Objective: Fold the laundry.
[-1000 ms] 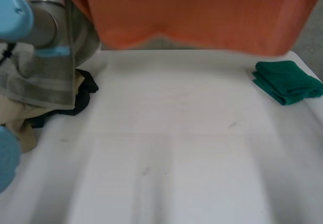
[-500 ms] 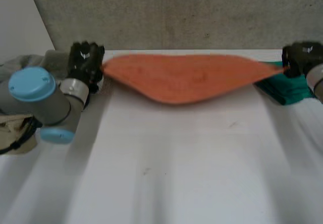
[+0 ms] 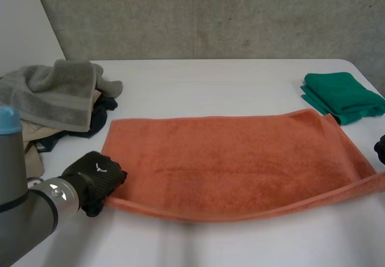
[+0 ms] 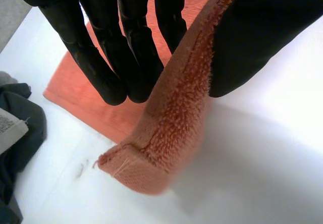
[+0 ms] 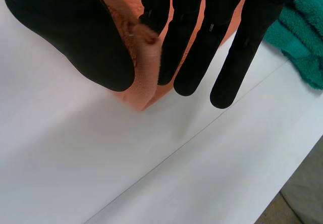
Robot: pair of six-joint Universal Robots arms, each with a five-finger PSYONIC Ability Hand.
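Close to me, my left robot hand (image 3: 93, 181) pinches one near corner of the orange towel (image 3: 228, 159), my right robot hand (image 5: 65, 37) the other. The towel lies spread on the desk (image 3: 240, 243). Farther back sit a green towel (image 3: 343, 95) and a clothes pile (image 3: 57, 95).

Lab-like: white table (image 3: 210, 86), concrete wall (image 3: 210, 14)

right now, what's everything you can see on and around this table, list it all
orange terry towel: one, orange, spread flat mid-table
folded green towel: one, green, table's far right
grey terry towel: one, grey, atop the pile at far left
black garment: one, black, under the grey towel
beige cloth: one, beige, pile's near side
white table: one, white, under everything
left robot hand: one, black, pinching the orange towel's near left corner
right robot hand: one, black, pinching its near right corner
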